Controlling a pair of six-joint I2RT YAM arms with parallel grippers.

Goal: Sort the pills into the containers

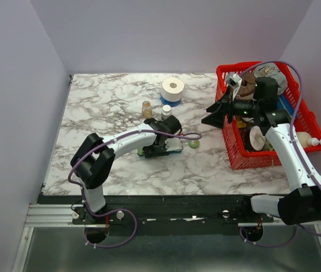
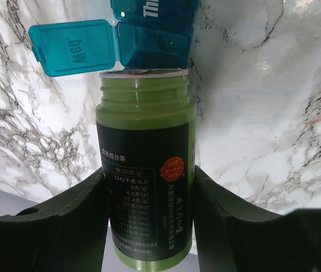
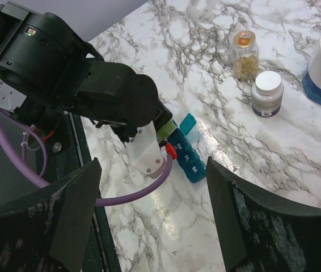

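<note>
Along the front edge, open white grey-veined marble tabletop (image 1: 109,102) runs to our left. At mid-table our left gripper (image 2: 149,226) clamps a green plastic bottle with a dark label (image 2: 146,141), its uncapped mouth tipped against the long teal-blue plastic pill organizer (image 2: 155,39), which lies flat with 1 lid open. Our right gripper (image 1: 211,113) hangs spread wide and holds nothing, just beside the red mesh basket (image 1: 237,153) crowding the right edge; farther back stand 2 small bottles, 1 white (image 3: 267,93) and 1 amber (image 3: 244,54), with pale walls closing 3 sides.
</note>
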